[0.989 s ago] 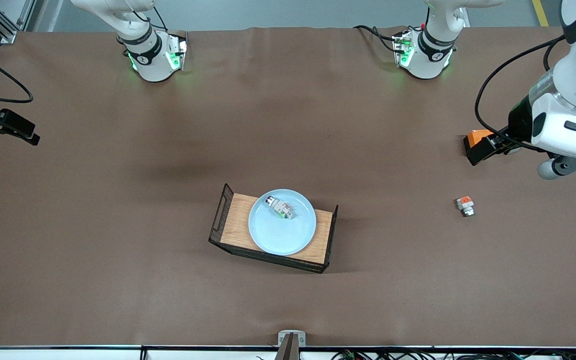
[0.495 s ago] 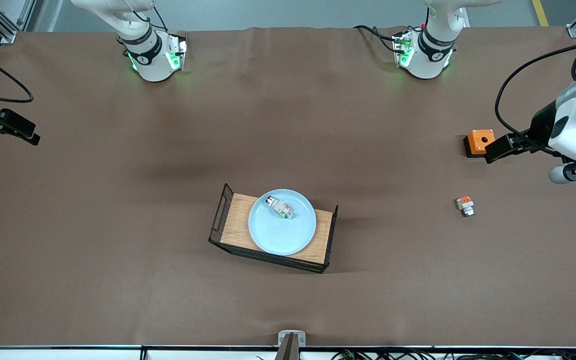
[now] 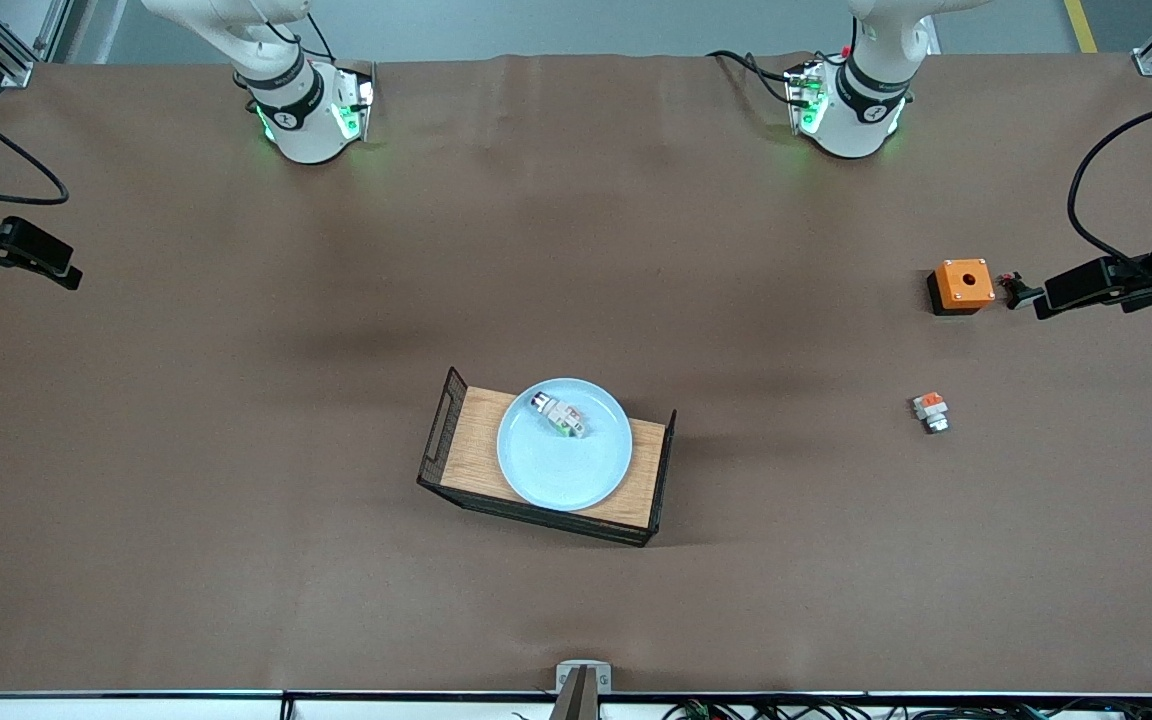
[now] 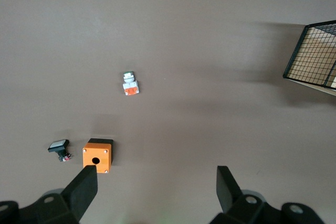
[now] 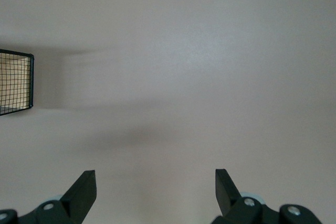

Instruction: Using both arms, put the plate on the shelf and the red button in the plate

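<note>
The pale blue plate [image 3: 564, 462] lies on the wooden tray [image 3: 463, 445] at the table's middle. The red button [image 3: 558, 414], whitish-grey with a dark red cap and a green mark, lies on the plate near its rim on the robots' side. My left gripper [image 4: 156, 182] is open and empty, up in the air over the left arm's end of the table [image 3: 1061, 290], beside the orange box. My right gripper [image 5: 156, 182] is open and empty, high over the right arm's end of the table [image 3: 56, 270]. Neither wrist view shows the plate or the button.
An orange box with a round hole [image 3: 962, 285] stands near the left arm's end and shows in the left wrist view [image 4: 97, 156]. A small black part [image 3: 1014, 290] lies beside it. A small white part with an orange block [image 3: 930, 411] lies nearer to the front camera.
The left arm has pulled back toward its own end of the table, uncovering the orange box and the small black part. The right arm, plate and button have not moved.
</note>
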Robot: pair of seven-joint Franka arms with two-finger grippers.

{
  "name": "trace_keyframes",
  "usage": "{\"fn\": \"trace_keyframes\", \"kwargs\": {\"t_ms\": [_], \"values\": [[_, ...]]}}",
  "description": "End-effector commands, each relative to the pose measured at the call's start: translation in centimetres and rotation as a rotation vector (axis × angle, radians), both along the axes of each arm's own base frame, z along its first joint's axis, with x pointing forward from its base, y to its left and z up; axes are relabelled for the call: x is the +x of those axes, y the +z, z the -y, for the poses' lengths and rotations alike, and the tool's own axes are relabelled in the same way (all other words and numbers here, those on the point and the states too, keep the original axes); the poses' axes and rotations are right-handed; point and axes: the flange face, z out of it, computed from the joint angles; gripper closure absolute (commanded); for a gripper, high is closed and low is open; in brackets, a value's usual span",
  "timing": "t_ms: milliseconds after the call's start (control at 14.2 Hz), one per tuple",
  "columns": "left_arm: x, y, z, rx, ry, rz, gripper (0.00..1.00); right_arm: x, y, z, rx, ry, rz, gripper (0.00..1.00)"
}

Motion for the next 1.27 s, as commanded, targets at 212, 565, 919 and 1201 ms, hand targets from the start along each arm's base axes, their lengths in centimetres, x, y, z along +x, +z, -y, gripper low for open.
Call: {"fn": "trace_keyframes", "kwargs": {"t_ms": [212,565,919,1201], "values": [[0.4,-0.6,0.7,-0.035,0.013,0.0,0.0,-0.2,0.5,-0.2,0.014,0.008,-0.004,0.0],[-0.3,1.0,-0.8,-0.014,0.034,0.031,0.0,-0.2,0.5,-0.1,0.014,0.008,-0.004,0.0],[-2.0,3.7,-2.0,0.015,0.01,0.064,0.0,-0.2,0.4,0.0,0.014,0.007,-0.005,0.0],[-3.2,4.3,-0.8,-0.017,-0.007,0.008,0.0,-0.2,0.5,0.1,0.014,0.005,-0.002,0.0]]}}
